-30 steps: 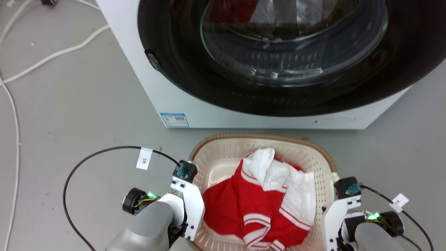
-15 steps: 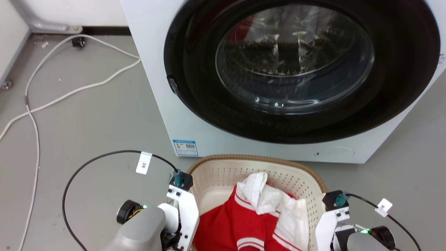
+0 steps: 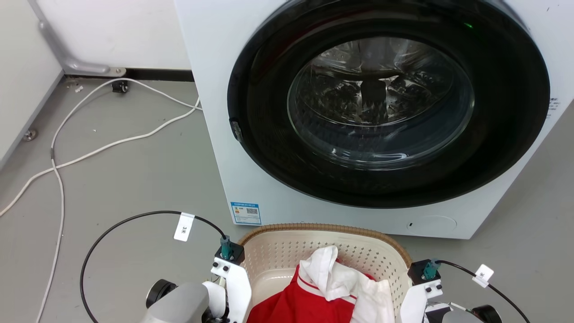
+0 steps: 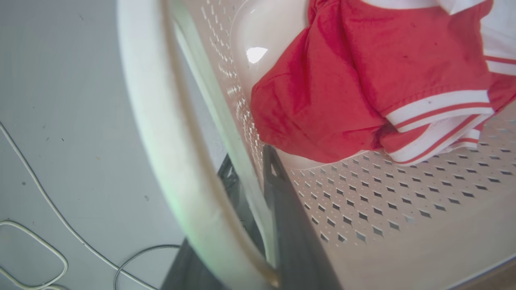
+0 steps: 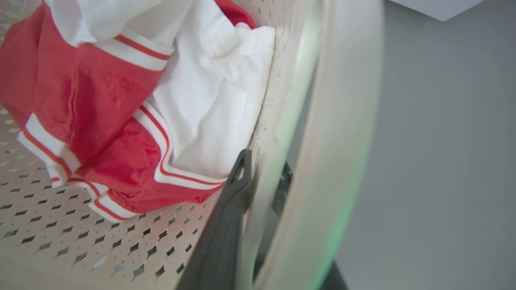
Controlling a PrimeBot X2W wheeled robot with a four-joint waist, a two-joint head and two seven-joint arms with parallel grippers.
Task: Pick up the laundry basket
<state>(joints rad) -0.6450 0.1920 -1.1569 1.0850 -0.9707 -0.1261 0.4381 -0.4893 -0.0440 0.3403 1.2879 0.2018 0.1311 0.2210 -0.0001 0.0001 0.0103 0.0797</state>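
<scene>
Though rim is brown, laundry basket cream – perforated

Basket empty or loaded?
Loaded: a red-and-white garment lies bunched inside the laundry basket; part of its floor is bare.

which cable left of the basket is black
The looped cable with the white tag, right beside the laundry basket; the two cords farther back are white.
</scene>
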